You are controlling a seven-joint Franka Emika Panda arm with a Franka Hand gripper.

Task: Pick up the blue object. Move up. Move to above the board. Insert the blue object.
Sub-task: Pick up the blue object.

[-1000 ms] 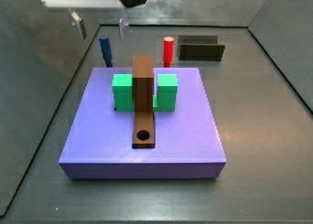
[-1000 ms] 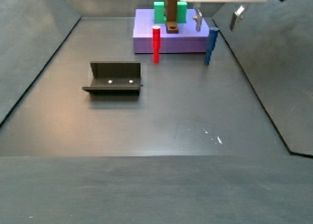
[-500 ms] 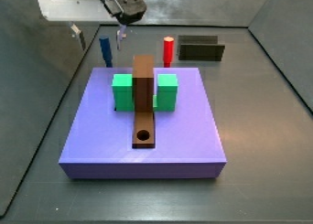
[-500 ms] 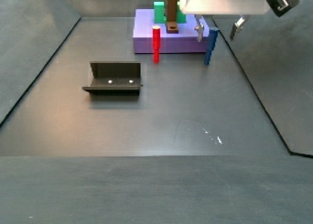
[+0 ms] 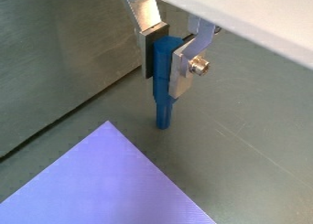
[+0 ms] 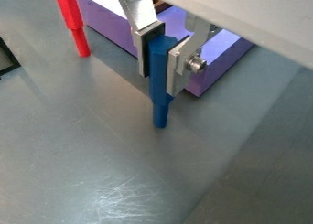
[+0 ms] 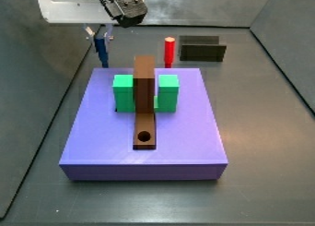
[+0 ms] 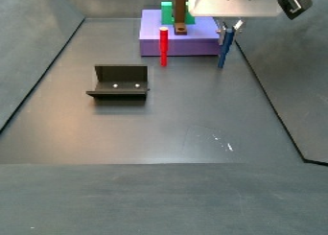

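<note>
Blue object (image 5: 160,90), one of two pegs, stands upright in the gripper (image 5: 169,56); two green blocks (image 7: 124,91).

Silver-metal claw (image 5: 166,56) around matt blue object (image 5: 160,90); floor (image 6: 98,164) faintly glossy.

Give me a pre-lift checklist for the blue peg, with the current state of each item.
1. Gripper straddles the blue object near its top: ok.
2. Fingers closed firmly on it: cannot tell.
3. Peg upright on the floor: ok in both wrist views.
4. Red peg stands apart from the gripper: ok.
5. Hole in the board unobstructed: ok.
6. Purple slab beside the peg, not touching it: ok.
</note>
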